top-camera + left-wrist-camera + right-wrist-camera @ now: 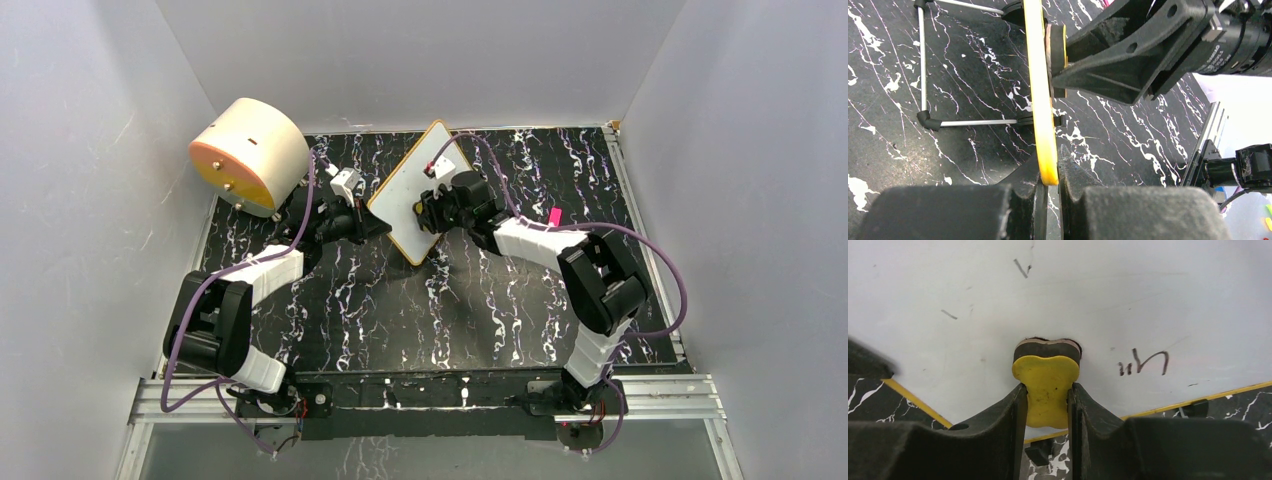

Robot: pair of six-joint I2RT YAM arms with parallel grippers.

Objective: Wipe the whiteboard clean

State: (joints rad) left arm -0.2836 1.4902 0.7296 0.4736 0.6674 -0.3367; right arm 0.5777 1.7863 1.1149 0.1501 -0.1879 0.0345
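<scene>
Two robot arms reach over a black marbled tabletop [400,310]. On it a whiteboard [405,185] stands tilted on edge, gripped by the left claw only. A big cream drum [250,155] lies left of the whiteboard, apart from it. The left claw [1049,176] is pressed together on the whiteboard's yellow rim, pinching it. The right claw [1046,400] pinches a small yellow eraser [1046,372], whose dark pad touches the whiteboard's white face. A few dark pen marks [1143,362] sit on the whiteboard, right of the eraser.
</scene>
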